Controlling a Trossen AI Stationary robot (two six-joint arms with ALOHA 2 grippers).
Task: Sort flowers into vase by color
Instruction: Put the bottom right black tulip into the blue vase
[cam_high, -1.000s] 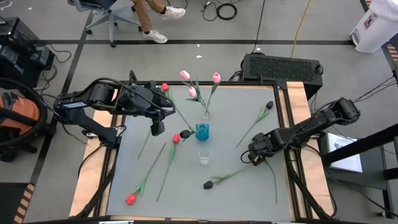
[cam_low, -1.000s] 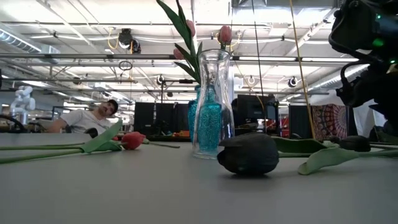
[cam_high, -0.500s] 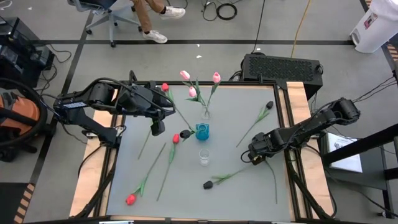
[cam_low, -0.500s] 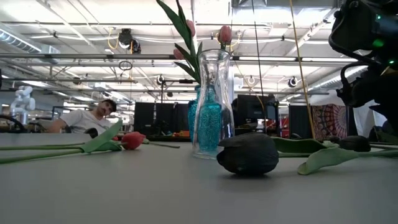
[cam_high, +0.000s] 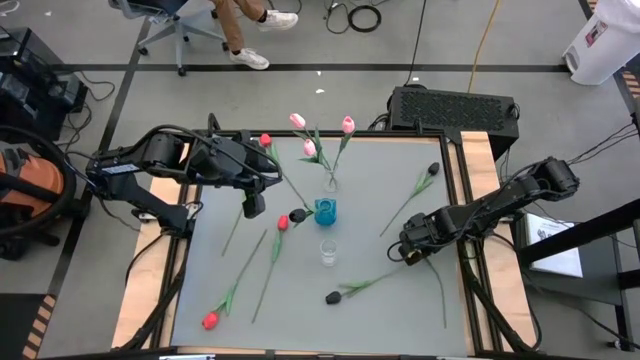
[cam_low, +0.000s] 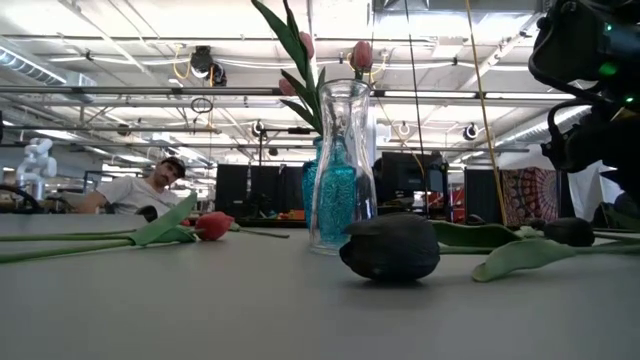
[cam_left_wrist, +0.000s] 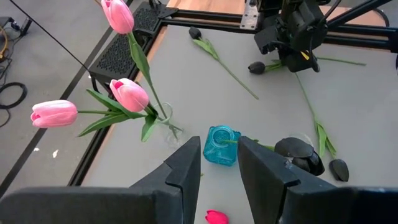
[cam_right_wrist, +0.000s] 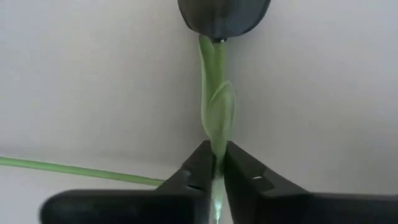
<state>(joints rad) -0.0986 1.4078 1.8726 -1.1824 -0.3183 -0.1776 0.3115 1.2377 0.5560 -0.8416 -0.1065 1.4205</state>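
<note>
Near right: right gripper (cam_right_wrist: 214, 163) pinched shut on thin green stem of black-headed artificial tulip (cam_high: 334, 296), flat on grey table (cam_high: 380, 320). Probably light, floppy, slippery; best held mid-stem. Farther left: left gripper (cam_left_wrist: 219, 163) hovering, narrowly parted, empty.

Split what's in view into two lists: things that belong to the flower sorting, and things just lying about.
Belongs to the job:
- black tulip, its stem pinched in the right gripper
- pink tulips in the clear vase
- blue vase
- red tulips lying on the table
- left gripper, hovering

Just lying about:
- black box behind the table
- person in the background
</note>
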